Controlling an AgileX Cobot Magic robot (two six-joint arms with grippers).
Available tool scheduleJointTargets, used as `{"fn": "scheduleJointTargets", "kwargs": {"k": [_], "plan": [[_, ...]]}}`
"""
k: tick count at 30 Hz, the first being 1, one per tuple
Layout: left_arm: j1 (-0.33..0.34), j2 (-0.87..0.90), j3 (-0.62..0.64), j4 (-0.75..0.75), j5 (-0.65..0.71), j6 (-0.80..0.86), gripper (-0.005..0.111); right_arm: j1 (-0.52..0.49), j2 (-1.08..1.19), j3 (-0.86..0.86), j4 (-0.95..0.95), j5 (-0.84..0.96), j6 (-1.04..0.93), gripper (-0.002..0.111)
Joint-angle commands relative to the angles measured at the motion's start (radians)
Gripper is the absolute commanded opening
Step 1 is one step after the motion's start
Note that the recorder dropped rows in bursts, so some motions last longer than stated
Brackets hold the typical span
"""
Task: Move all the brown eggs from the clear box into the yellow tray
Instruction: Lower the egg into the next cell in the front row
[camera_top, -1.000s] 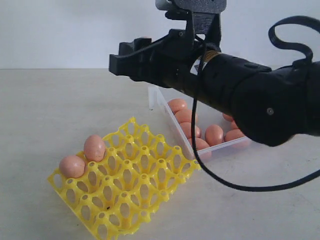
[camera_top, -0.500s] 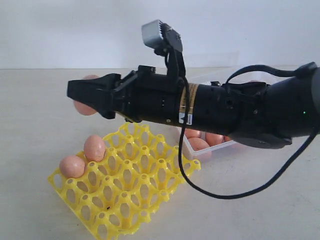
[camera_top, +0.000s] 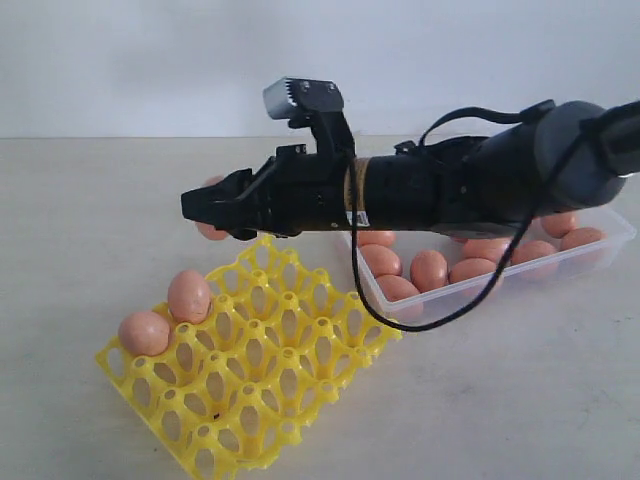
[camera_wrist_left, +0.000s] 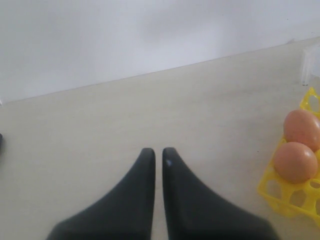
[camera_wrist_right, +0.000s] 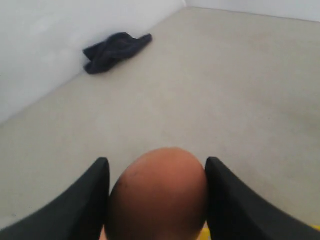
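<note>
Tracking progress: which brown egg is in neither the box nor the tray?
The egg clamped in the right end effector; others sit in the yellow tray or clear box.

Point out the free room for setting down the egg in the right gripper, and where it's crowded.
Free: all yellow tray cups except the two at its left corner holding eggs; also the bare table left of the tray. Crowded: the clear box, where the remaining eggs lie close together.

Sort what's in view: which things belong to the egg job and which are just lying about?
Job: brown eggs, clear box, yellow tray, right end effector gripping one brown egg.
Lying about: dark cloth by the wall.
</note>
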Motion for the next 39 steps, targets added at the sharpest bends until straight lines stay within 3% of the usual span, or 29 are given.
{"fn": "scheduleJointTargets", "kwargs": {"k": [1,5,29,39], "plan": [[-0.008,-0.003,0.003,-0.002,0.000,-0.003,0.004,0.019,0.069,-0.087,-0.064,0.092,-0.015,0.000],[-0.008,-0.003,0.003,-0.002,0.000,-0.003,0.004,0.021,0.113,-0.088,-0.064,0.183,-0.048,0.000],[-0.008,-0.003,0.003,-0.002,0.000,-0.003,0.004,0.023,0.235,-0.169,-0.056,0.161,-0.107,0.000],[-0.008,-0.003,0.003,-0.002,0.000,-0.003,0.004,0.023,0.235,-0.169,-0.112,0.150,-0.109,0.039]]}}
